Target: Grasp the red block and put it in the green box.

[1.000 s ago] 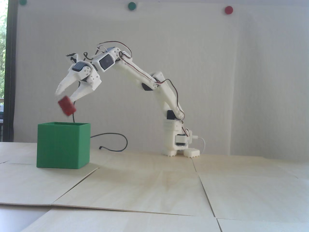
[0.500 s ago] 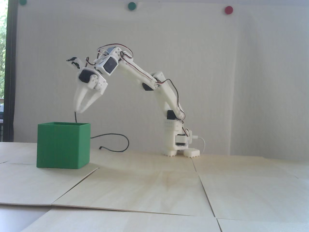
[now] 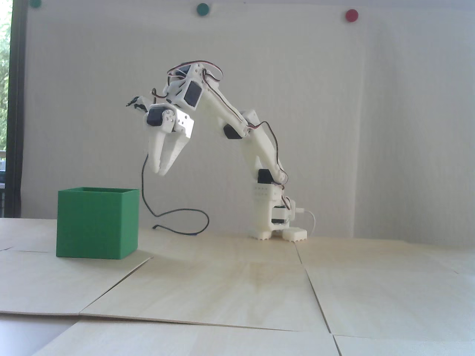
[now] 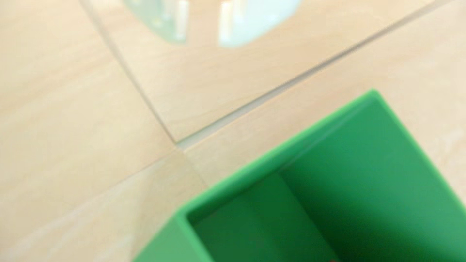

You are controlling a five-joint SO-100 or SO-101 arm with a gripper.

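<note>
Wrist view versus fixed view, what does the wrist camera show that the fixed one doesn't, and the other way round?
Only the wrist view looks down into the green box, showing its inner walls; a faint red speck at the bottom edge is too blurred to identify. Only the fixed view shows the whole arm, the gripper hanging nearly closed and empty, up and to the right of the box, the black cable, and the coloured wall dots. Both show the box standing on the pale wooden table.

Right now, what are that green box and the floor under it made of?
The box looks like matte plastic: even green, thin walls, sharp edges. The floor seems pale wood sheets, maybe plywood: faint grain, visible seams, one edge lifting slightly.
</note>
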